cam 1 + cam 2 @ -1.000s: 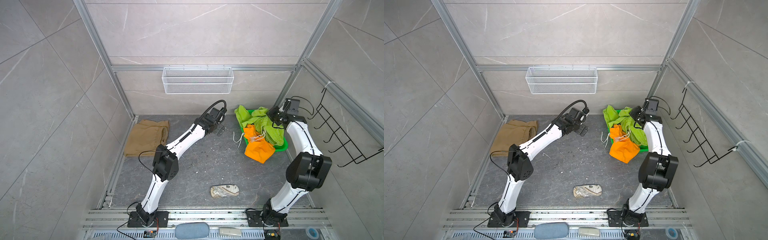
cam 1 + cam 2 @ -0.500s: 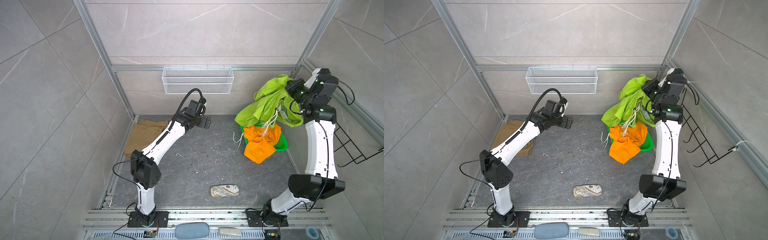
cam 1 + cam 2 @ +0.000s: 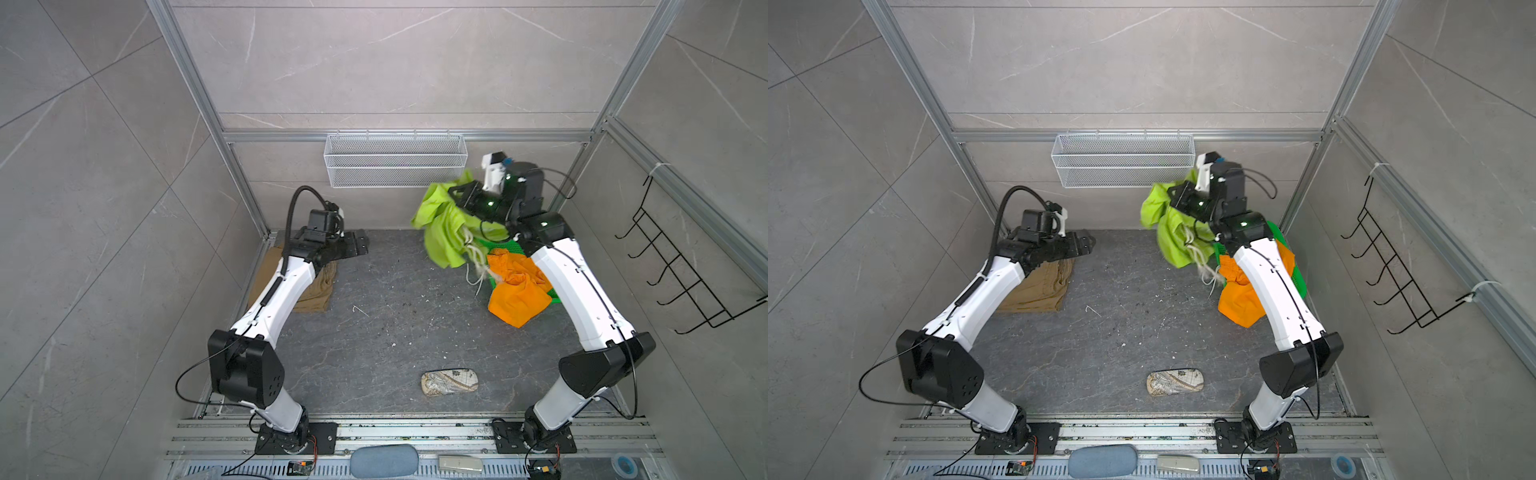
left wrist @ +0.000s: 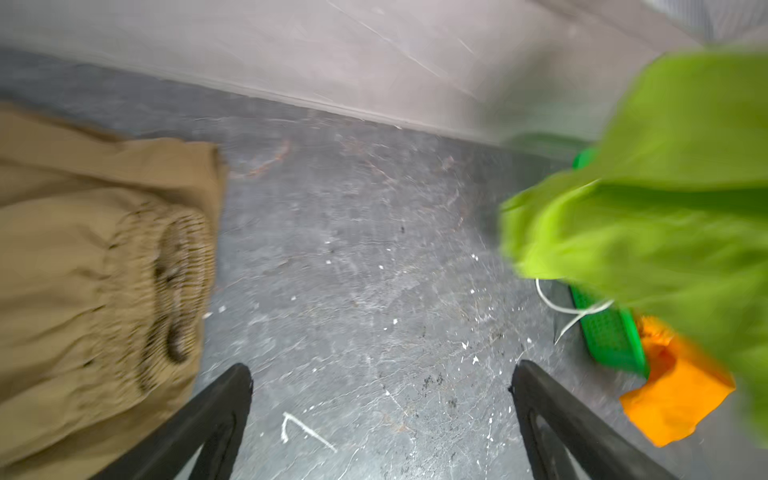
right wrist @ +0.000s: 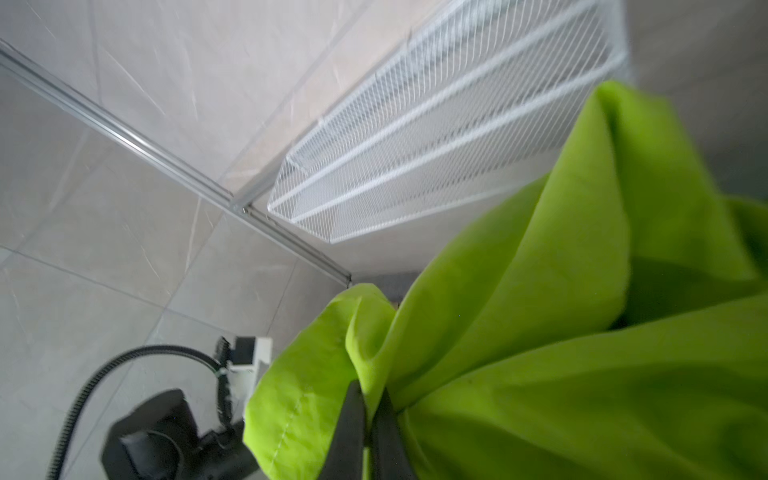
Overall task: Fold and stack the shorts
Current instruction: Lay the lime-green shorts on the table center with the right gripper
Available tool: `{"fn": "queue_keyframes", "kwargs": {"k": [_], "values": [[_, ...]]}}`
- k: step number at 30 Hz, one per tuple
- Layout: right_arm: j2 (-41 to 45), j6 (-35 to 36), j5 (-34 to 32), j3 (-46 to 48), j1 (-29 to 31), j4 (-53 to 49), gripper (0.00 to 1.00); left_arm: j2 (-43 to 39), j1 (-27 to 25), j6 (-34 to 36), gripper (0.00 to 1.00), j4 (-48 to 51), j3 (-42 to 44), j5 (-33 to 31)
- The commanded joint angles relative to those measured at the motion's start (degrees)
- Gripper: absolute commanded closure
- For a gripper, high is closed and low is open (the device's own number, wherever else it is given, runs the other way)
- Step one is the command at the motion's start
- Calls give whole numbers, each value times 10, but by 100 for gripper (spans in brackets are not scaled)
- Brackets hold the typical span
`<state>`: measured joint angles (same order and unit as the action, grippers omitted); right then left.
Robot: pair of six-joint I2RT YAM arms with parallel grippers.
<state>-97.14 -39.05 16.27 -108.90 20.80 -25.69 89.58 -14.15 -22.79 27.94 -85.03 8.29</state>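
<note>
The lime green shorts (image 3: 442, 232) (image 3: 1173, 237) hang in the air at the back right, bunched, with white drawstrings dangling. My right gripper (image 3: 455, 195) (image 5: 370, 399) is shut on a fold of them (image 5: 582, 332). Below, the orange shorts (image 3: 515, 299) (image 3: 1241, 303) drape over the rim of the green basket (image 3: 555, 295). The tan shorts (image 3: 318, 291) (image 4: 83, 270) lie folded on the floor at the back left, partly under my left arm. My left gripper (image 3: 361, 245) (image 4: 380, 374) stands open and empty over bare floor beside them.
A patterned beige pouch (image 3: 449, 381) lies on the floor near the front. A white wire basket (image 3: 395, 160) hangs on the back wall, close to the raised green cloth. A black hook rack (image 3: 681, 266) is fixed to the right wall.
My right gripper lifted the lime green shorts out of the basket, then came lower and leftward. My left gripper drew back from the middle toward the tan shorts.
</note>
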Motion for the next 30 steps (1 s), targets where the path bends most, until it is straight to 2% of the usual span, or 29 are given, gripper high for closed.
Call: {"fn": "queue_keyframes", "kwargs": {"k": [1,4,9,12,14,21,25,28,30], "values": [[-14,-9,-28,82,-10,37,100,-38,9,-37,0,-33,33,53],[-40,14,-53,133,-12,9,83,-48,10,-35,0,-31,62,57],[-31,58,-26,223,-13,-2,42,-40,10,-48,0,-39,98,82],[-14,77,-12,279,-12,-12,25,-28,10,-59,0,-47,117,96],[-6,75,7,325,-8,2,19,-22,9,-66,0,-53,126,100],[-7,9,49,469,55,118,17,-12,-2,-97,0,-79,164,119],[-35,-35,81,503,93,206,20,-9,-8,-111,0,-88,179,125],[-60,-53,88,505,106,246,26,-6,-16,-118,0,-90,183,128],[-75,-63,85,502,106,259,35,-5,-22,-121,0,-90,183,127]]}}
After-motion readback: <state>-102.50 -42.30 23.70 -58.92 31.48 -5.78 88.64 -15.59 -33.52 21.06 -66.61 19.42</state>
